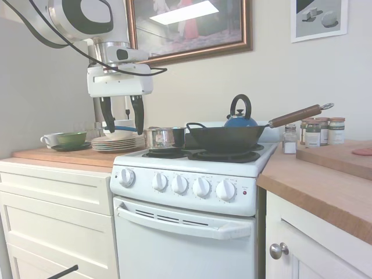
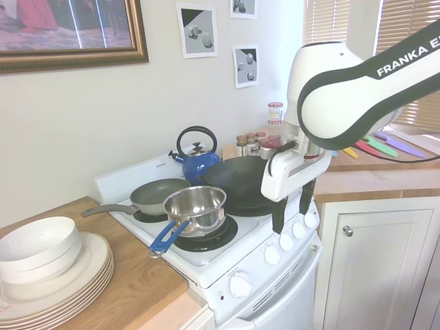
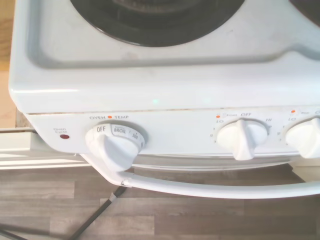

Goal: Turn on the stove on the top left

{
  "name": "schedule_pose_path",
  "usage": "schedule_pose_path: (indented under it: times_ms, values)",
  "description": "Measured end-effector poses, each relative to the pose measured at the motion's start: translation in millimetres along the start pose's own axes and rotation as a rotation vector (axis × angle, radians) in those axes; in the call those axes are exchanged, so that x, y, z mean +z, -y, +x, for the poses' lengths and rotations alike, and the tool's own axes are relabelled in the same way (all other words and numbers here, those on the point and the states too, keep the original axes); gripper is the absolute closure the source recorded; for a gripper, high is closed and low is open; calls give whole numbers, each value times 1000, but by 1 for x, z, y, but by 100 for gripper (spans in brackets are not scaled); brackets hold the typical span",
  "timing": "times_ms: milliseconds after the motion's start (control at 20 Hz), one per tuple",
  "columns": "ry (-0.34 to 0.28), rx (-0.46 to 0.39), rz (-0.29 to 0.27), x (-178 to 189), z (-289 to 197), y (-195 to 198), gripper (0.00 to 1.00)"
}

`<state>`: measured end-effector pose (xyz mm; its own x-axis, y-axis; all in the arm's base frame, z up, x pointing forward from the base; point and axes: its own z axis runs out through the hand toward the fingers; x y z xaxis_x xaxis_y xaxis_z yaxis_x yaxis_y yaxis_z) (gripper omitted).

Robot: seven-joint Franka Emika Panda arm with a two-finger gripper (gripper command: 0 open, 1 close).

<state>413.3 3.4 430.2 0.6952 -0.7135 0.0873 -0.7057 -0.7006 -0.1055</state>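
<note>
- The stove [image 1: 192, 197], a white electric range, stands between two wooden tabletops, below the claw and mostly to one side of it; its front panel carries five round white knobs over a white-handled oven door [image 1: 186, 244].
- The wooden tabletop [image 1: 64, 156] next to the stove runs behind and beneath the claw in the first exterior view.
- A black wok [image 1: 226, 138] with a wooden handle sits on a burner, well apart from the claw.
- A stack of plates [image 2: 65, 285] with a white bowl [image 2: 38, 246] on top lies on the tabletop, on the far side of the stove from the claw in the second exterior view.
- A grey frying pan [image 2: 157, 194] rests on a rear burner beyond the claw.
- A blue kettle [image 2: 198, 161] stands at the back of the stove, well beyond the claw.
- A steel saucepan [image 2: 196, 206] with a blue handle sits on a front burner, near the claw.
- The claw [image 1: 121, 123] hangs in the air with its two black fingers spread apart, pointing down, holding nothing, above the oven end of the knob row.
- The oven knob [image 3: 114, 145], marked OFF and BROIL, lies under the claw in the wrist view, with a burner knob [image 3: 242, 139] beside it.
</note>
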Motion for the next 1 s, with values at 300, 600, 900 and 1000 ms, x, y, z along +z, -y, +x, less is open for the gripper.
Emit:
schedule_pose_path:
  times_ms: [300,600,900,1000]
  values:
    - [6,-1,-17,12,2,1,0]
    - [15,14,-47,51,20,0,100]
    - [-26,49,-92,87,52,-10,100]
    - [-32,63,-100,98,61,-16,100]
